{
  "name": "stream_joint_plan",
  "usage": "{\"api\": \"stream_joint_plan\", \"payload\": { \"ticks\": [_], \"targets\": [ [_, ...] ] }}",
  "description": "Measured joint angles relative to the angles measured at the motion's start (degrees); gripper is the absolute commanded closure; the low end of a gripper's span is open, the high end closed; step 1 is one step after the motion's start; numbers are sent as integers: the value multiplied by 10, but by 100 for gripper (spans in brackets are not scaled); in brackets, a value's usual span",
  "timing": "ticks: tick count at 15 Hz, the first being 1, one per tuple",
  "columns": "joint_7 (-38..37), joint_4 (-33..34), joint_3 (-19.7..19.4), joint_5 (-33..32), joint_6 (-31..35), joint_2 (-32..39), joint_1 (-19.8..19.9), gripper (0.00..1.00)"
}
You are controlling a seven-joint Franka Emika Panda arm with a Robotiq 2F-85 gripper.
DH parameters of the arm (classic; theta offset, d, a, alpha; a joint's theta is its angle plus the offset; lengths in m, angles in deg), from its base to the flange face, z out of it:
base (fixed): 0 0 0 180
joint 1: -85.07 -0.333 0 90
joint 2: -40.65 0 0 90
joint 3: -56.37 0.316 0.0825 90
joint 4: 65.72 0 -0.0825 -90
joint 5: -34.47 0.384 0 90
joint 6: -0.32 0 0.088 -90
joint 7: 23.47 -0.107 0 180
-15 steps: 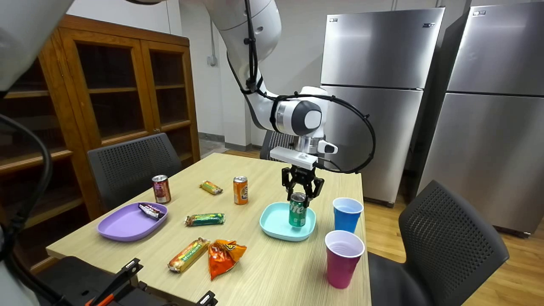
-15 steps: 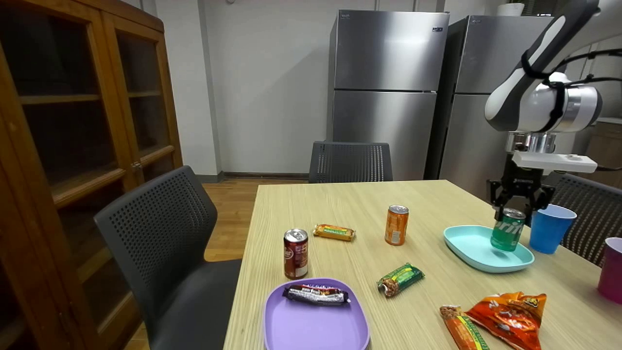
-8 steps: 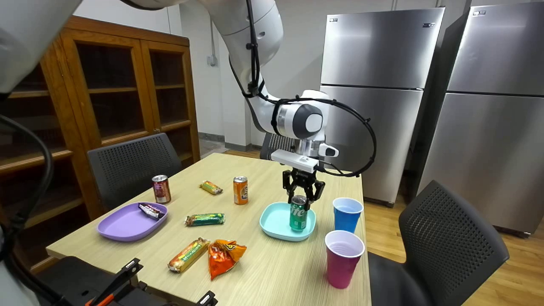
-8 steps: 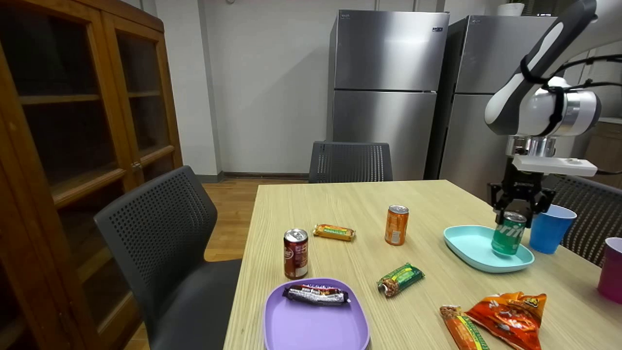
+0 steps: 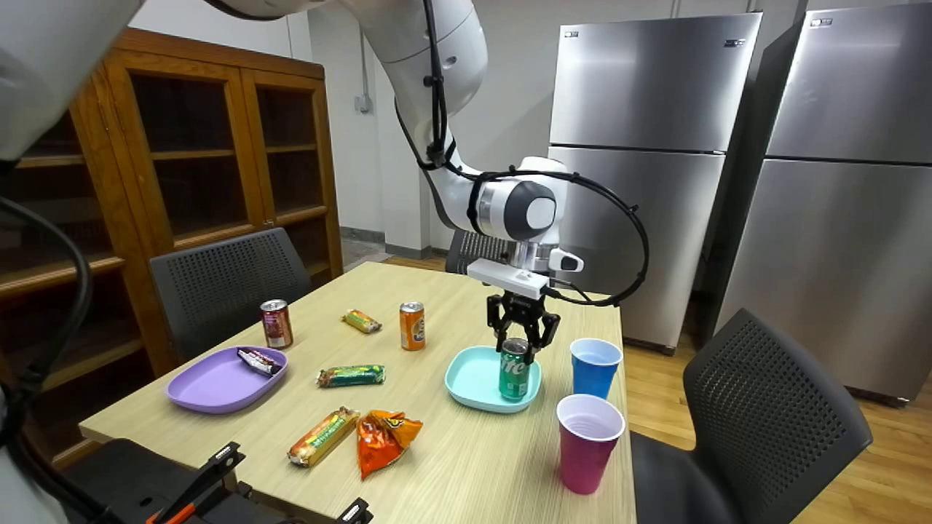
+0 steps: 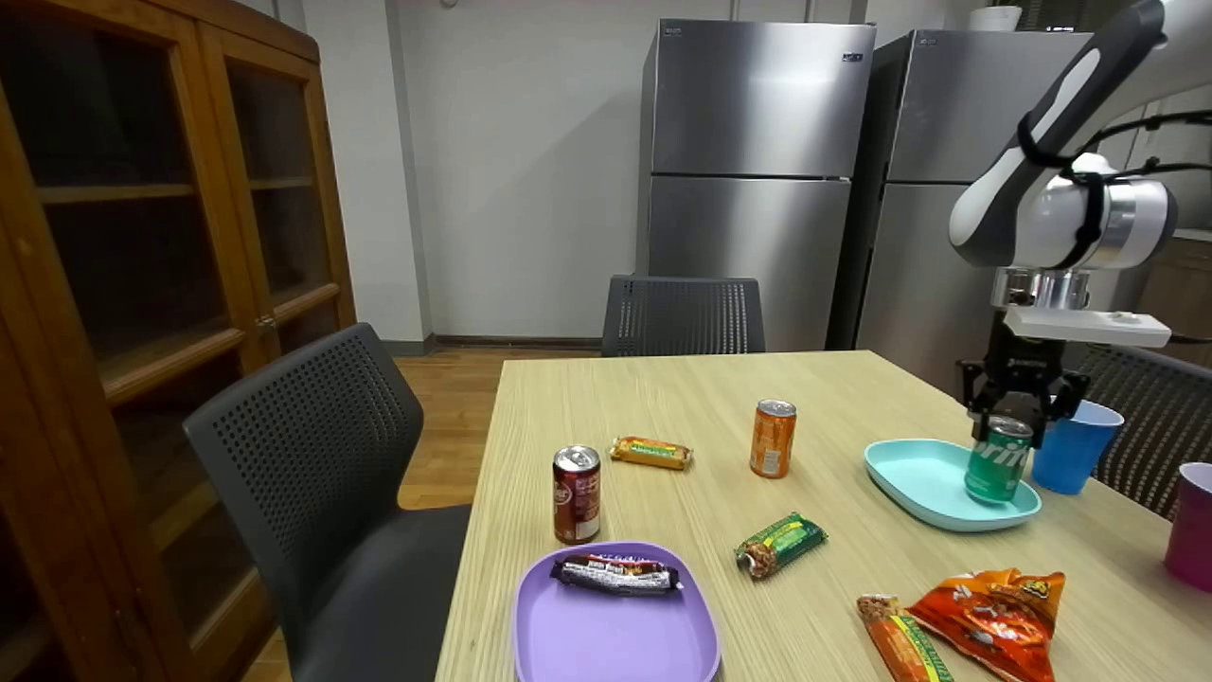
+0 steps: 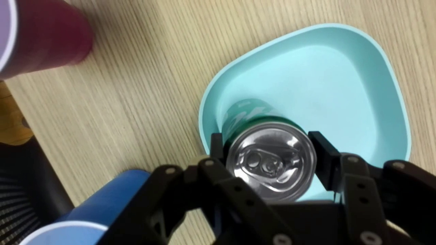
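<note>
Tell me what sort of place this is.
Probably a break room or shared kitchen, though a home kitchen can't be ruled out: two tall metallic refrigerators stand beyond a wooden table, with office-style chairs set around it.

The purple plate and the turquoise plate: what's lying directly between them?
A green-wrapped snack bar lies between the purple plate and the turquoise plate; both exterior views show it.

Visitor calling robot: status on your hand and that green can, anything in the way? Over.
Hand closed on green can. Can over turquoise tray; touching or not, can't tell. Blue cup close beside the tray, apart from the can.
</note>
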Motion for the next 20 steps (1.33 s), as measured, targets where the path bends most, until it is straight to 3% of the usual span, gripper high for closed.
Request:
{"api": "stream_joint_plan", "payload": {
  "ticks": [1,3,11,20],
  "targets": [
    [0,0,-1,0,0,0,0,4],
    [0,0,-2,-1,0,0,0,0],
    [1,-12,-3,-2,1,-14,-3,0],
    [0,-142,-6,-35,10,-136,-28,0]
  ]
}}
